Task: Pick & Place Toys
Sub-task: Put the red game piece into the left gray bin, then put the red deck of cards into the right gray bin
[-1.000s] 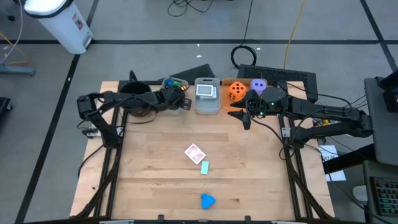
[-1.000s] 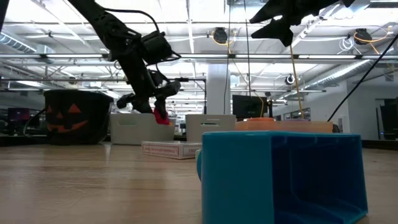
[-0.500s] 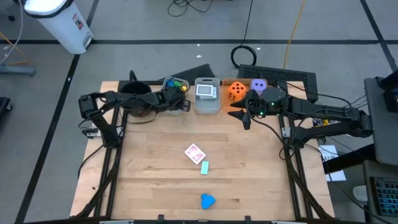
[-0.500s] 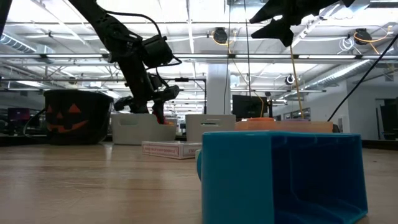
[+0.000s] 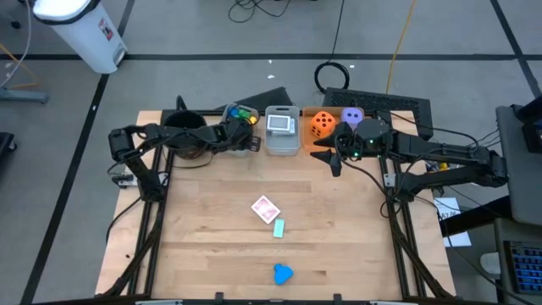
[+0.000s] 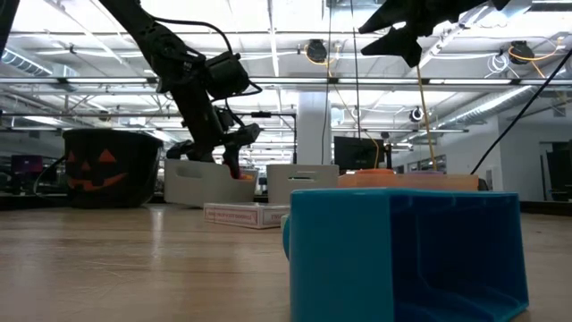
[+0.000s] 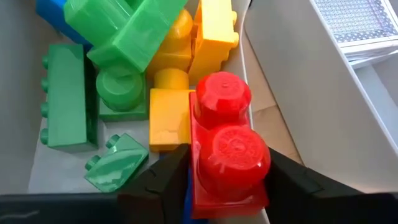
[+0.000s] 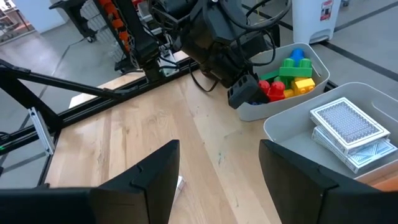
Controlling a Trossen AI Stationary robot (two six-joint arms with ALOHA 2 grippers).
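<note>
Left wrist view has the left end effector point(image 7: 217, 186) letting go of a red block point(image 7: 227, 149) over the bin point(image 7: 298, 106) of blocks. Right end effector point(image 5: 326, 158) hangs open above the worktop point(image 5: 212, 229), empty.

We can't tell whether the left hand point(image 7: 214, 186) still touches the red block point(image 7: 227, 146): its fingers point(image 7: 158, 186) flank it, but contact is hidden. The block's lower end shows just above the frame edge. A blue piece point(image 7: 185, 193) under it is mostly hidden. In the low view, the near blue block point(image 6: 402, 255) blocks much of the table behind, and the right hand point(image 6: 398, 36) is cut off at the top.
</note>
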